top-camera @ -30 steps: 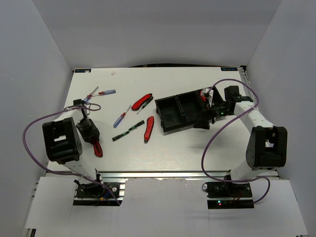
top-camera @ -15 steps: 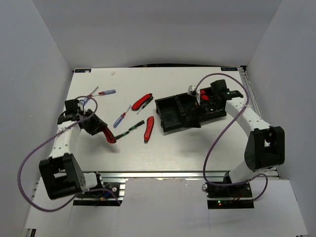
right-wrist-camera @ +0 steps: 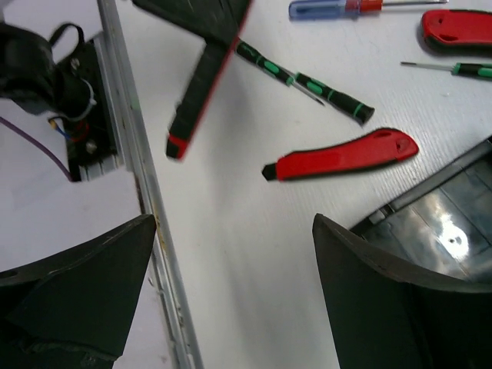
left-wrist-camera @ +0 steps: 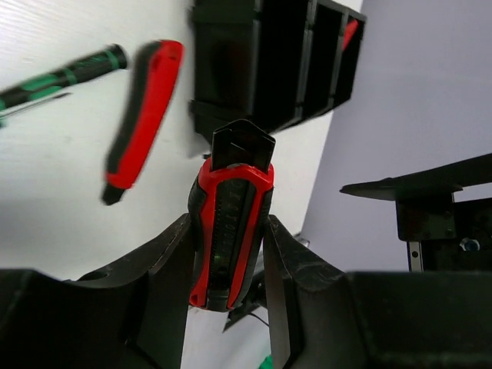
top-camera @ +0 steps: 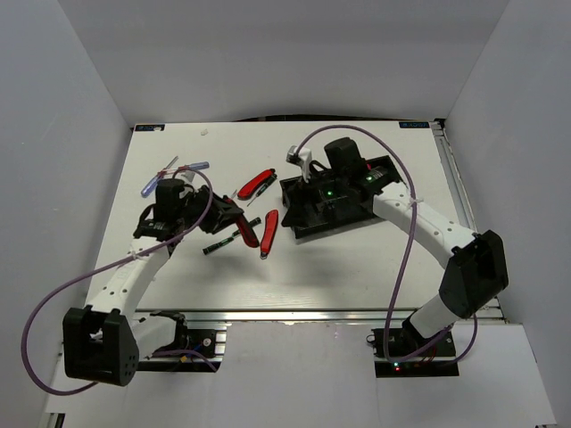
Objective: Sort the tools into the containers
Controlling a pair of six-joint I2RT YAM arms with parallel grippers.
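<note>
My left gripper (left-wrist-camera: 229, 224) is shut on a red and black folding knife (left-wrist-camera: 231, 223), held off the table just left of the other tools (top-camera: 245, 230). A second red knife (top-camera: 268, 232) lies just left of the black three-compartment tray's near-left corner, and a third (top-camera: 257, 185) lies to the tray's left. A black screwdriver with green marks (top-camera: 223, 241) lies under my left gripper (top-camera: 232, 219). Two blue-handled screwdrivers (top-camera: 196, 166) lie at the far left. My right gripper (right-wrist-camera: 234, 231) stands open and empty over the tray's left end (top-camera: 312, 192). Something red (left-wrist-camera: 350, 31) sits in the tray's far compartment.
The aluminium rail at the table's near edge (right-wrist-camera: 134, 154) shows in the right wrist view. White walls close the table in on three sides. Purple cables (top-camera: 406, 241) loop off both arms.
My left arm has swung from the table's left edge toward the middle, carrying the red knife. My right arm has moved from the tray's right end to its left end, still open.
</note>
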